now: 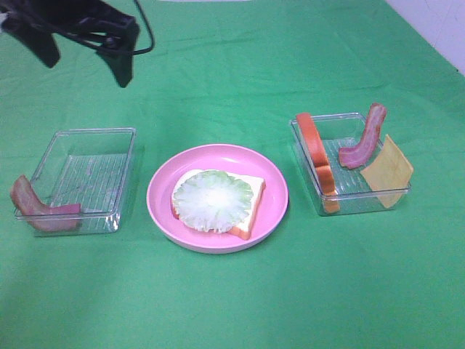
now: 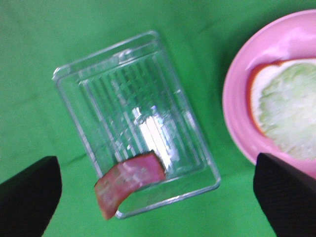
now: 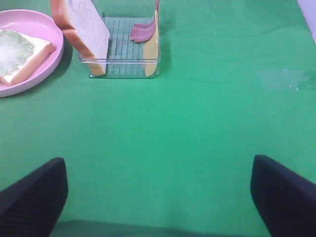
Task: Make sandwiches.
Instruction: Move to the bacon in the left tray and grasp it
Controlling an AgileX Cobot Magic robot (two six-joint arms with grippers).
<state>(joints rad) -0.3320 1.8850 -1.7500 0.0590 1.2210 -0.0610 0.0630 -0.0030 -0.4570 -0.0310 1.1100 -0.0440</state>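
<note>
A white bread slice (image 1: 251, 211) lies on the pink plate (image 1: 275, 207) with a pale green lettuce leaf (image 1: 212, 200) on top. The left clear tray (image 1: 87, 163) holds one bacon strip (image 1: 43, 207) over its near corner. The right clear tray (image 1: 349, 196) holds an upright bread slice (image 1: 317, 156), a bacon strip (image 1: 367, 138) and a yellow cheese square (image 1: 389, 171). My left gripper (image 1: 87, 73) is open and empty, high behind the left tray; its wrist view shows the bacon (image 2: 129, 180) and tray (image 2: 133, 94) below it. My right gripper (image 3: 158, 165) is open and empty, well back from the right tray (image 3: 123, 64).
Green cloth covers the whole table. A pale surface shows at the far right corner (image 1: 443, 22). The right arm is out of the high view. The plate (image 3: 44, 59) and lettuce (image 3: 12, 47) show at the edge of the right wrist view.
</note>
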